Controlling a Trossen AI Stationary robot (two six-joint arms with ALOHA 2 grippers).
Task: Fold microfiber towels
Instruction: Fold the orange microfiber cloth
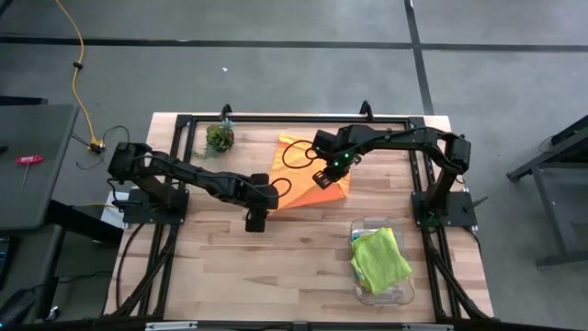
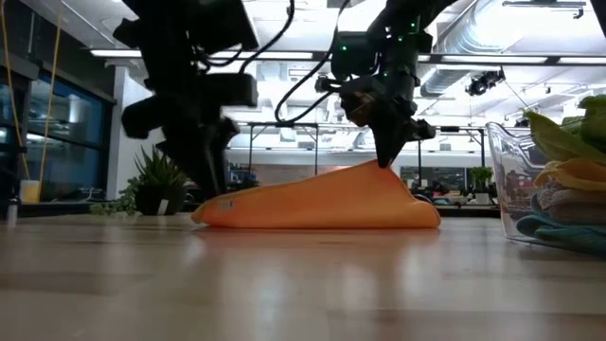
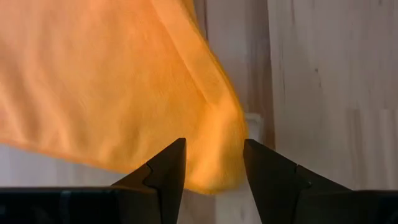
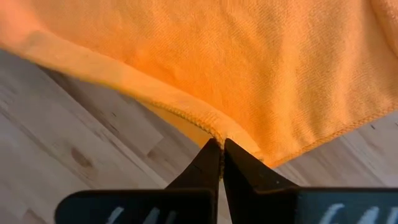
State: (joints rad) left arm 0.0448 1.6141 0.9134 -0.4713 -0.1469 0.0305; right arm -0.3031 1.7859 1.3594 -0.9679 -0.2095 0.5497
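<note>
An orange microfiber towel [image 1: 299, 179] lies mostly spread out on the far middle of the table. My right gripper [image 4: 221, 146] is shut on its edge and has raised it into a peak [image 2: 377, 170]. My left gripper [image 3: 214, 180] hangs open just over the towel's left near corner [image 3: 217, 165]. Its fingers stand on either side of that corner, and no touch shows. In the low view the left gripper [image 2: 216, 185] stands above the towel's low left end [image 2: 213, 213]. My right gripper pinches the towel's stitched hem edge [image 4: 208, 127] between its two fingertips, coming from above and pointing steeply down. The edge is pulled up into a small peak there. The rest of the towel lies slack on the table. One layer or several, I cannot tell.
A clear plastic bin [image 1: 395, 290] at the near right holds a lime green towel [image 1: 378, 257] on top of others. A small dark-green plant clump [image 1: 219, 138] sits at the far left. Bare wood stretches along the table's near side.
</note>
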